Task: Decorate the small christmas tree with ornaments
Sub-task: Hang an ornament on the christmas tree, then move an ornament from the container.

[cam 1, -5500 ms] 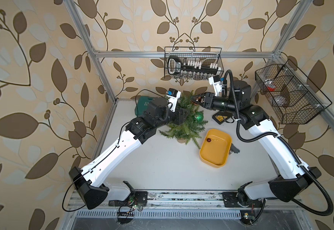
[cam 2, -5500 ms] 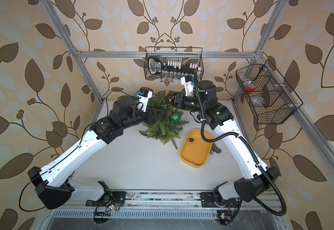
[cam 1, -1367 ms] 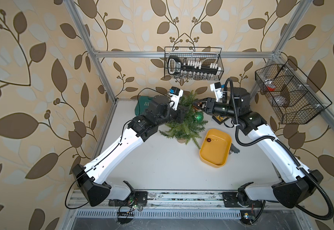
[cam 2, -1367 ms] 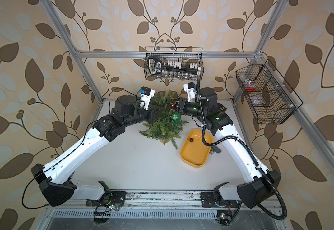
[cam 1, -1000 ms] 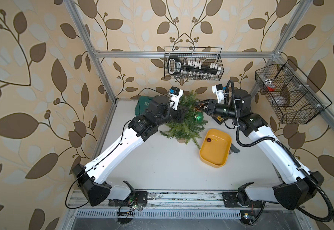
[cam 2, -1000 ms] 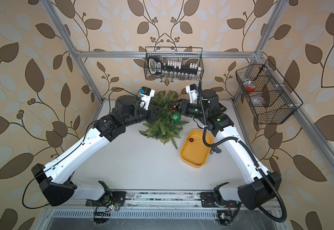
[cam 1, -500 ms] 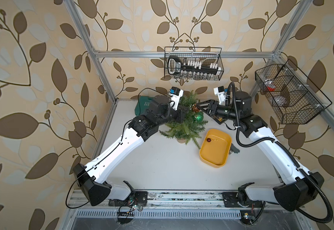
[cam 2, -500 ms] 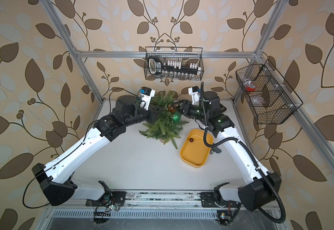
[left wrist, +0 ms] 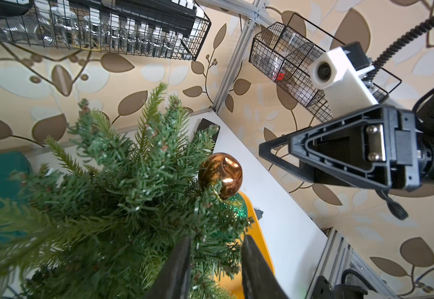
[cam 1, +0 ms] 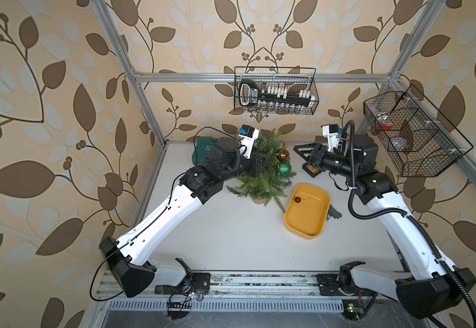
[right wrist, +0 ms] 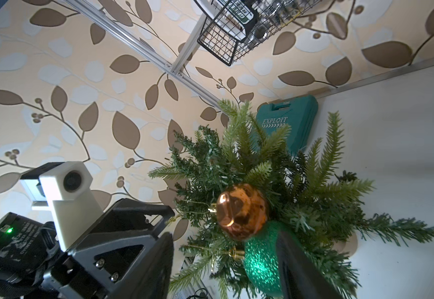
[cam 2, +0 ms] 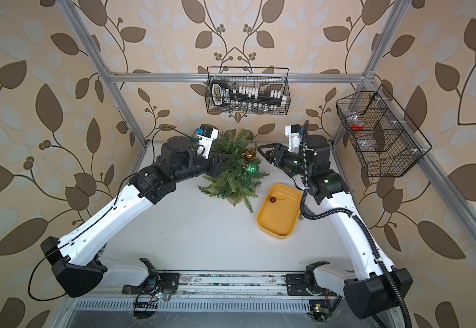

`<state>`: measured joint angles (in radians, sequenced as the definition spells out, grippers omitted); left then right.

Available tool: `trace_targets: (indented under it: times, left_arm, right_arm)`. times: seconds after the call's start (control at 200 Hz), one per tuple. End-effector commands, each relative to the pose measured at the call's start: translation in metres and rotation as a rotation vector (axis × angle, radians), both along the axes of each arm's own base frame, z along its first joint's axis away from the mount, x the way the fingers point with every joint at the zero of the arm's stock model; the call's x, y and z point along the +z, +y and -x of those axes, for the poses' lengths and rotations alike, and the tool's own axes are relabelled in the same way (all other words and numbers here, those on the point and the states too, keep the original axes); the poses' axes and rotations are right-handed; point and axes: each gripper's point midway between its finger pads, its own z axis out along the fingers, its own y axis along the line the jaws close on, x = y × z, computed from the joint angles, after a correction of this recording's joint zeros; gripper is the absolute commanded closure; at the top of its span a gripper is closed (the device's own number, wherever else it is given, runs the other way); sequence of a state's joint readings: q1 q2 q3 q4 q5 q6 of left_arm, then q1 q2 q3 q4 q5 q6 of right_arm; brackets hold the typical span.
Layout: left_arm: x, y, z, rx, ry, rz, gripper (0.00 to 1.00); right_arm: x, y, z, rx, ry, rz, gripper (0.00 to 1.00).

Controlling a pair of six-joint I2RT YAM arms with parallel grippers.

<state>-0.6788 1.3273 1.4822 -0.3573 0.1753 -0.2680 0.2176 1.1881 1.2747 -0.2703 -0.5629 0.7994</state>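
Note:
The small christmas tree [cam 1: 262, 181] stands at the back of the table in both top views. Two ornaments hang on its right side, the amber one [cam 1: 282, 154] above the glittery green one [cam 1: 284, 167]. The small red ornament [cam 1: 297, 199] lies in the yellow tray [cam 1: 307, 233]. My left gripper [left wrist: 216, 238] is open among the tree's branches, with needles between its fingers. To the right of the tree my right gripper [cam 1: 298, 148] is open and holds nothing. It faces the amber ornament [right wrist: 241, 209] and the green ornament [right wrist: 261, 259] from a short way off.
A teal case [cam 1: 202, 147] lies behind my left arm at the back wall. Wire baskets hang on the back wall [cam 1: 275, 91] and the right wall [cam 1: 410, 133]. A black pad with a yellow label [cam 1: 312, 170] lies under my right wrist. A small dark part [cam 1: 334, 214] sits beside the tray.
My right gripper has opened and drawn back to the right, leaving the amber ornament hanging on the tree. My left gripper's jaws have narrowed among the branches.

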Motion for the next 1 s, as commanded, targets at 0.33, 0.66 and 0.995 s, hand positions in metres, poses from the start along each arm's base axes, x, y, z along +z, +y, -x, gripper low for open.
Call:
trace_targets:
  times: [0.33,0.66,0.995]
  left_arm:
    - [0.01,0.022,0.026,0.0,0.011,0.037,0.39]
    - [-0.018,0.046,0.057,0.011,0.069,0.022,0.33]
    - [-0.089,0.077,0.082,0.093,0.209,0.0,0.33]
  right_arm:
    - [-0.056,-0.04,0.019,-0.122,0.093,0.137,0.39]
    - [-0.135,-0.066,0.033,-0.21,0.24,0.286,0.43]
    - [-0.219,-0.077,0.031,-0.245,0.408,0.367,0.53]
